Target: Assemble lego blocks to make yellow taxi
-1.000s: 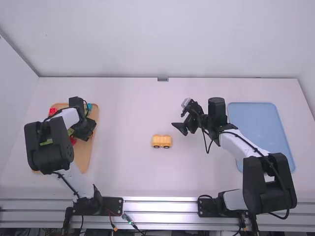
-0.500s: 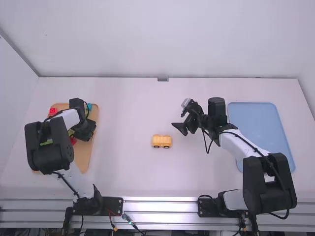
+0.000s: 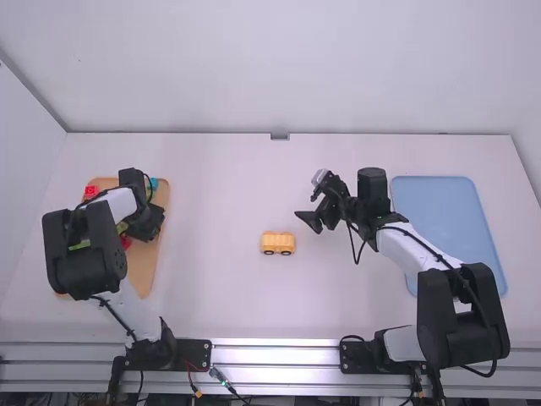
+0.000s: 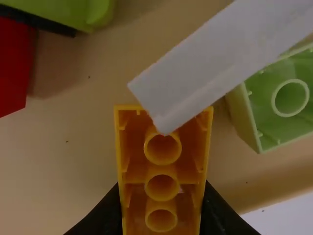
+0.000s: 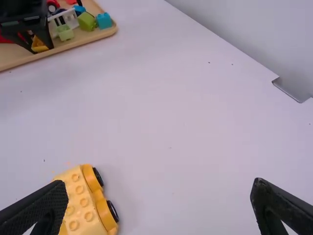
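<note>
My left gripper (image 3: 150,227) is low over the wooden tray at the left. In the left wrist view, the left gripper (image 4: 164,215) is shut on a yellow block (image 4: 188,161) whose hollow underside, with round tubes, faces the camera. A white bar (image 4: 215,68) crosses over one end of that block. The right gripper (image 3: 309,222) is above the table, right of the yellow car base (image 3: 277,242), a studded piece standing on black wheels. In the right wrist view, the right gripper (image 5: 159,205) is open and empty, with the car base (image 5: 83,205) near one finger.
The wooden tray (image 3: 145,275) also holds a red block (image 3: 91,191), a blue block (image 5: 103,20) and a pale green block (image 4: 274,98). A blue tray (image 3: 439,203) lies at the right, partly under the right arm.
The left gripper has closed further over the wooden tray. My right arm and the car base have stayed where they were.
</note>
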